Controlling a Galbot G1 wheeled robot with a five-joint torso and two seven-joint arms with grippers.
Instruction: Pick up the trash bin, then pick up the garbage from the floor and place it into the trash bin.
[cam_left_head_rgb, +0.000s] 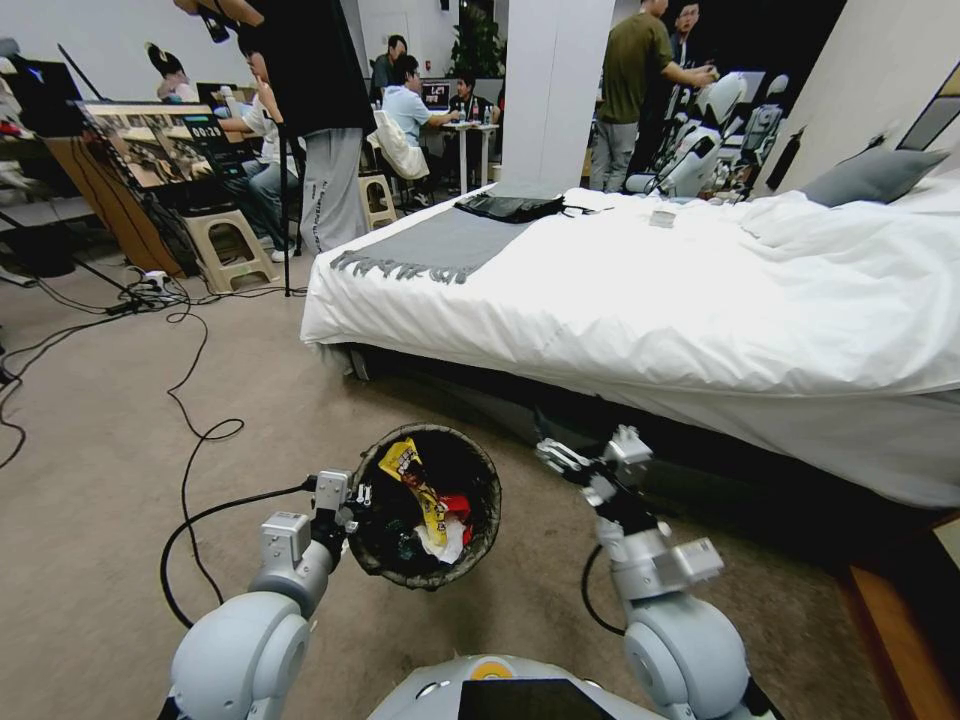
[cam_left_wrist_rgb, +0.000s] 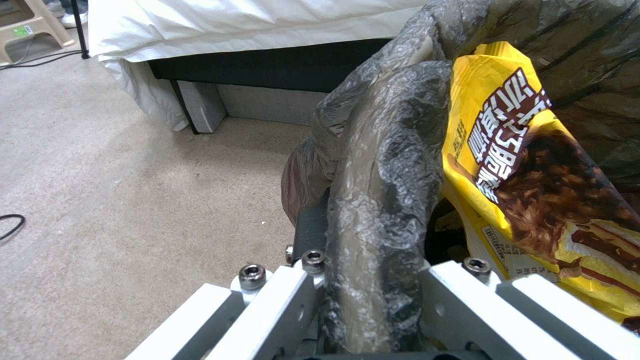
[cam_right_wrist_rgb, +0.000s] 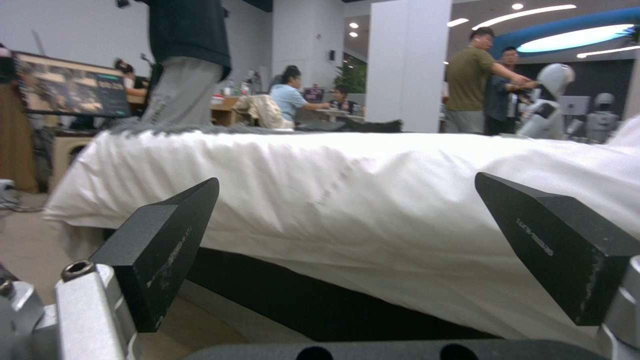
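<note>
Two tools at work: the left tool (cam_left_head_rgb: 352, 497) pinches the near-left rim of the trash bin (cam_left_head_rgb: 480, 470), held above the carpet with garbage (cam_left_head_rgb: 430, 500) inside; the right tool (cam_left_head_rgb: 585, 462), spread and empty, hovers near the bed (cam_left_head_rgb: 700, 300). Collecting looks far along; next calls for spotting leftover litter

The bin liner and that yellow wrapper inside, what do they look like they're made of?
The bin liner looks like thin dark plastic film: crinkled, faintly glossy, folded over the rim where the left gripper clamps it. The yellow wrapper seems to be printed plastic or foil packaging, smooth and shiny.
</note>
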